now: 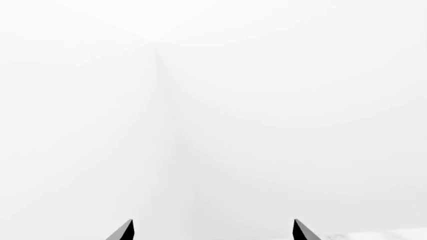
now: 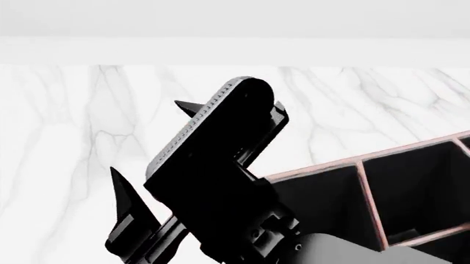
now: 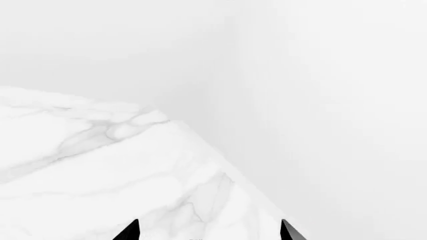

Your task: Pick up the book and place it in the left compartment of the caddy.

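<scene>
The book is not in any view. The caddy (image 2: 411,151), reddish-brown with pale edges and a black inside, sits at the lower right of the head view. Its left compartment (image 2: 323,198) is partly hidden by a black arm. That arm's gripper (image 2: 149,142) is raised close to the head camera, its two pointed fingers spread wide and empty; it looks like my right one. In the left wrist view my left gripper (image 1: 213,231) is open and faces only white wall. In the right wrist view my right gripper (image 3: 210,232) is open and empty above the marble table's corner.
The white marble table (image 2: 74,137) stretches to the far wall (image 2: 235,22). In the right wrist view the table's edge (image 3: 200,145) meets white walls. A divider (image 2: 371,203) and a crossbar (image 2: 433,234) split the caddy's right part.
</scene>
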Controlling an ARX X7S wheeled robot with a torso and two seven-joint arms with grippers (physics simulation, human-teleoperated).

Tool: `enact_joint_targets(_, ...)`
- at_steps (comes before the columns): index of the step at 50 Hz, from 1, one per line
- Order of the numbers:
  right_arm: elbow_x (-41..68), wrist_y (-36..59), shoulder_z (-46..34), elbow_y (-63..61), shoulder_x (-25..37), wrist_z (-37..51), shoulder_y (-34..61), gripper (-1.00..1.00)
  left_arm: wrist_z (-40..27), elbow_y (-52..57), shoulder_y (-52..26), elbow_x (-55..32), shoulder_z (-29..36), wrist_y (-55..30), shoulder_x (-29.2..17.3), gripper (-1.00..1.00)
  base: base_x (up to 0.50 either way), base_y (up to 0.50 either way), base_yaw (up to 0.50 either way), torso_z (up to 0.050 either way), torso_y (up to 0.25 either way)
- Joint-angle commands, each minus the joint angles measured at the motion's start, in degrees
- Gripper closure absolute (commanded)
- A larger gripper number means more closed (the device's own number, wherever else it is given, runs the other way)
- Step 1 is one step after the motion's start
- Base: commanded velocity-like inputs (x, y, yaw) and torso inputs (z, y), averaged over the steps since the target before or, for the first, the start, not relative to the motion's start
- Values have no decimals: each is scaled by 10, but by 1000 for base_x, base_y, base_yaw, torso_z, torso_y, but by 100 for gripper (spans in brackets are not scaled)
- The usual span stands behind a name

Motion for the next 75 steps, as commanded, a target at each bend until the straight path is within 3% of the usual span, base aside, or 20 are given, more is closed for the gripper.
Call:
enact_joint_targets(1, -18, -13, -43, 38, -24, -125, 31, -100, 2, 0, -3, 0, -1, -3, 0, -100, 0, 0, 0, 0, 0)
enact_joint_targets(12, 27, -32, -50, 58, -29, -231, 39, -100, 3, 0, -4, -1, -3, -5, 0, -100, 0, 0, 0, 0, 0)
enact_joint_targets(30, 34, -68, -60, 22, -14, -322, 38, -100, 4, 0, -7, -1, -1, -9, 0, -100, 0, 0, 0, 0, 0)
enact_joint_targets(51, 6, -36, -97, -3, -33, -310, 49, -100, 2, 0, -5, -2, -2, -6, 0, -100, 0, 0, 0, 0, 0)
enact_joint_targets(75, -62, -81, -149, -15, -39, -300, -37, -100, -1, 0, 4, -10, -8, 1, 0, -100, 0, 0, 0, 0, 0)
